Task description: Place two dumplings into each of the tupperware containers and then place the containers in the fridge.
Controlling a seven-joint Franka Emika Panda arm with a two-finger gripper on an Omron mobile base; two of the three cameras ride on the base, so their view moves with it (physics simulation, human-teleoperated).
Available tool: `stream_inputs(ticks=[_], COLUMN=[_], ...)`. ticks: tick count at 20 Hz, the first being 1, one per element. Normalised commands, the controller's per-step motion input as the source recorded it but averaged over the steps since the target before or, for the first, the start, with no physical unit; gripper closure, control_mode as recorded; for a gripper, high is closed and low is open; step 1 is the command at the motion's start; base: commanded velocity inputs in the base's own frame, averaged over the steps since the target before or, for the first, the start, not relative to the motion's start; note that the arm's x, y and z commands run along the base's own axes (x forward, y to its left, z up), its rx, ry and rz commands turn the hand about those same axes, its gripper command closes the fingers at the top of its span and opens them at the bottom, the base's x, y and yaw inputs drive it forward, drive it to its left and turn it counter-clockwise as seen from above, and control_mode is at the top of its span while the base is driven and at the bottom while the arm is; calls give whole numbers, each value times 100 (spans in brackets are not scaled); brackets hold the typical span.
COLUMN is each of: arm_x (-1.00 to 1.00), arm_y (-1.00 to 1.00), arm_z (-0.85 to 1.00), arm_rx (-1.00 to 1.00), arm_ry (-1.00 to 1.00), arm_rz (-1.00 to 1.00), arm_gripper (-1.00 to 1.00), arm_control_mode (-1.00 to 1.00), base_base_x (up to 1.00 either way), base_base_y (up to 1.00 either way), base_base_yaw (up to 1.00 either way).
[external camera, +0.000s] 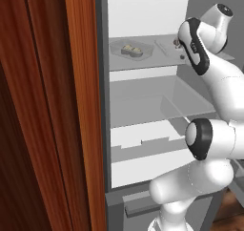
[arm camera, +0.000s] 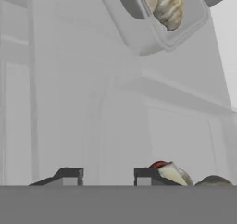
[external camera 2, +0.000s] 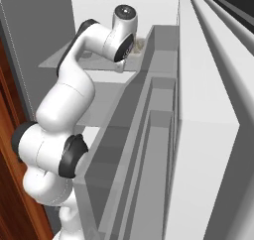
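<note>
The fingers [arm camera: 102, 176] stand slightly apart, gripping nothing. Well beyond them on the fridge [external camera: 143, 125] shelf [external camera: 143, 63] rests a tupperware container [arm camera: 152, 31]: translucent grey, rectangular, round-cornered, raised rim. Inside lie pale tan crimped dumplings [arm camera: 164, 5].

The fridge [external camera: 143, 15] is showing smooth, matt white inner walls, and its shelves [external camera: 143, 99] are looking like translucent grey plastic. The tupperware container [external camera: 131, 50] is reading as thin, cloudy plastic with a faint sheen. The dumplings [external camera: 132, 49] inside are appearing matt and doughy, softly ridged. The cabinet panel [external camera: 43, 106] is showing reddish wood, possibly varnished. The arm [external camera 2: 64, 100] is gleaming as glossy white plastic.
</note>
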Motion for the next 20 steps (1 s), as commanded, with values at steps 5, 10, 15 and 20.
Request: stream_inputs(ticks=[5, 10, 15, 20], arm_x=[5, 1, 0, 0], arm_y=[0, 0, 0, 0], arm_z=[-17, -12, 0, 0], arm_rx=[-3, 0, 0, 0], arm_ry=[-19, -6, 0, 0], arm_rz=[0, 0, 0, 0], arm_gripper=[100, 100, 100, 100], arm_control_mode=[-100, -100, -100, -100], base_base_x=[0, 0, 0, 0], base_base_y=[0, 0, 0, 0], base_base_yaw=[0, 0, 0, 0])
